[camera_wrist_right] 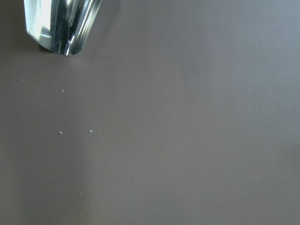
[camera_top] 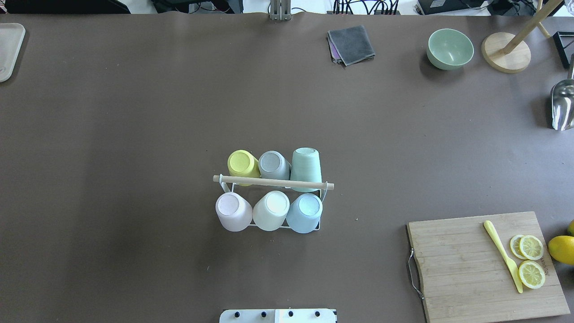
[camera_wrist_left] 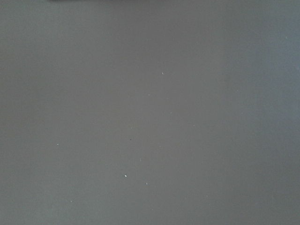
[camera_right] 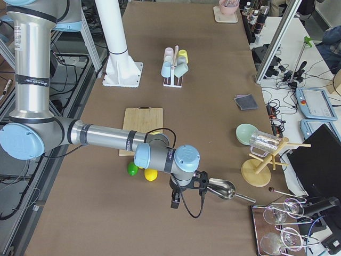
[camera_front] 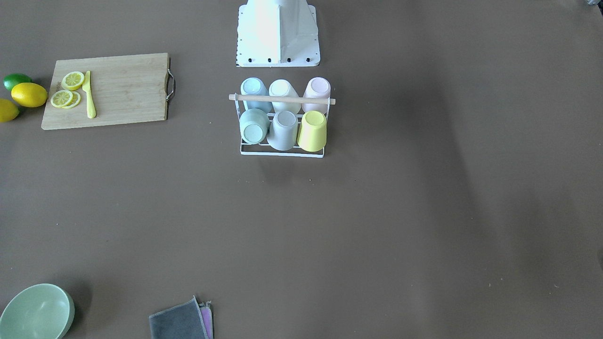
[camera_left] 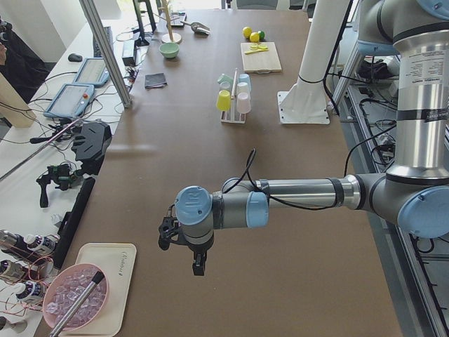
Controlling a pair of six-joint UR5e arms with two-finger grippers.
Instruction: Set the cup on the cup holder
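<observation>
The cup holder (camera_top: 273, 182) is a white wire rack with a wooden rod handle, standing mid-table near the robot base; it also shows in the front view (camera_front: 282, 99). Several cups sit upside down on its prongs: a yellow cup (camera_top: 242, 162), a grey cup (camera_top: 272, 164) and a green cup (camera_top: 306, 163) in the far row, and a pink cup (camera_top: 231, 211), a cream cup (camera_top: 272, 210) and a blue cup (camera_top: 306, 212) in the near row. My left gripper (camera_left: 198, 265) and right gripper (camera_right: 175, 201) hover far out at the table's ends. I cannot tell whether either is open or shut.
A wooden cutting board (camera_top: 486, 264) with lemon slices and a yellow knife (camera_top: 503, 255) lies at the right. A green bowl (camera_top: 450, 48), a grey cloth (camera_top: 351, 43), a metal scoop (camera_top: 563, 104) and a wooden stand (camera_top: 506, 51) are at the far right.
</observation>
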